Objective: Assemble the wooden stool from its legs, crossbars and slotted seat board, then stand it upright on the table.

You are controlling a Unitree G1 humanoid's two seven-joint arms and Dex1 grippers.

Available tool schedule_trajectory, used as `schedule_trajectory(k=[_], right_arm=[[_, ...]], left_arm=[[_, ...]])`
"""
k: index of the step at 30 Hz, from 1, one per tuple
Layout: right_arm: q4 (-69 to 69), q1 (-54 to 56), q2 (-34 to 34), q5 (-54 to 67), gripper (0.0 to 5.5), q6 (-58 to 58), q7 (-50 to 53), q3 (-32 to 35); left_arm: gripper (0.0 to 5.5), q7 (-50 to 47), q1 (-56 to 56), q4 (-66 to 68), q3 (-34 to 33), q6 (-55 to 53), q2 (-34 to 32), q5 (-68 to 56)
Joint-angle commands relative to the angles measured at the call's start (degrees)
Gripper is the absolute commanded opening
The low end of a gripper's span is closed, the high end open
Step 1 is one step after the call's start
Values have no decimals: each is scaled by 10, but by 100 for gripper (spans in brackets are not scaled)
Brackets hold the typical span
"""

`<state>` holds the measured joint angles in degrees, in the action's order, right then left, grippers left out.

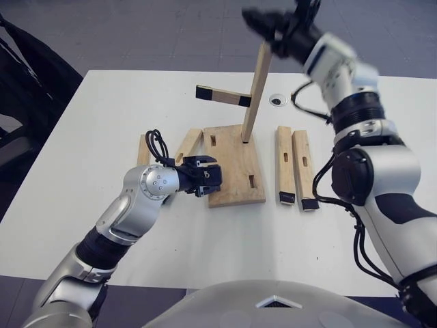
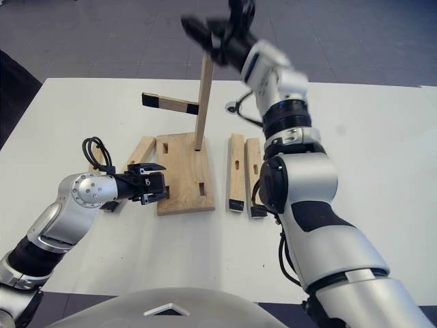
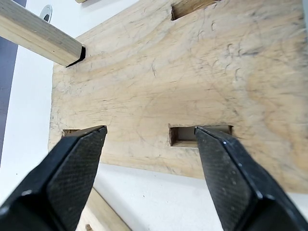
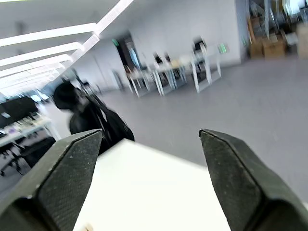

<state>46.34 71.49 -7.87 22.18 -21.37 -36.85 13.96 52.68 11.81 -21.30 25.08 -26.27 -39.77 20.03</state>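
Lying flat at the centre of the white tabletop, the slotted seat board carries one leg standing upright in the slot at its far right corner. A crossbar with a black tip sticks out sideways from that leg toward the upper left of the frame, clear of the tabletop. Two more legs lie side by side just right of the board, black ends toward the bottom of the frame. Two more wooden pieces lie left of the board, one angled near its far left corner, the other farther left, partly behind the left arm.

The left claw sits low at the board's left edge, its fingers spread wide with nothing between them; the left wrist view shows a slot by each fingertip. The right claw is raised at the top of the frame, just beside the upright leg's top end, spread and pinching nothing. A small round grommet is set into the tabletop right of the upright leg.
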Motion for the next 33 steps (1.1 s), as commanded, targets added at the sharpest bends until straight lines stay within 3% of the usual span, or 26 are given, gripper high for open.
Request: schedule_trajectory(k=[1,8,11,16,20,25,33], right_arm=[[-210,-68,-23,44,370,-100,21,-3],[-315,-139,-82,56,370,-104,69,41],[-402,-287,-119,1,370,-94,92,17],[-533,-558,-132,-52,370,-96,102,-40],[-668,-754,-89,-51,370,-99,144,-56],[-750,-831,-82,-47,370,-124,153,-102],[-787,-915,-83,-66,370,-134,184,-123]], left_arm=[[340,1,-18,35,16,-4,0,1],[340,-8,5,60,-24,28,-7,-23],[340,-52,29,40,-90,48,31,-69],[340,-81,48,1,-121,60,78,-120],[340,-181,24,-30,-170,59,141,-132],[340,-295,37,-4,-215,44,179,-102],[340,-323,1,-19,-205,38,183,-95]])
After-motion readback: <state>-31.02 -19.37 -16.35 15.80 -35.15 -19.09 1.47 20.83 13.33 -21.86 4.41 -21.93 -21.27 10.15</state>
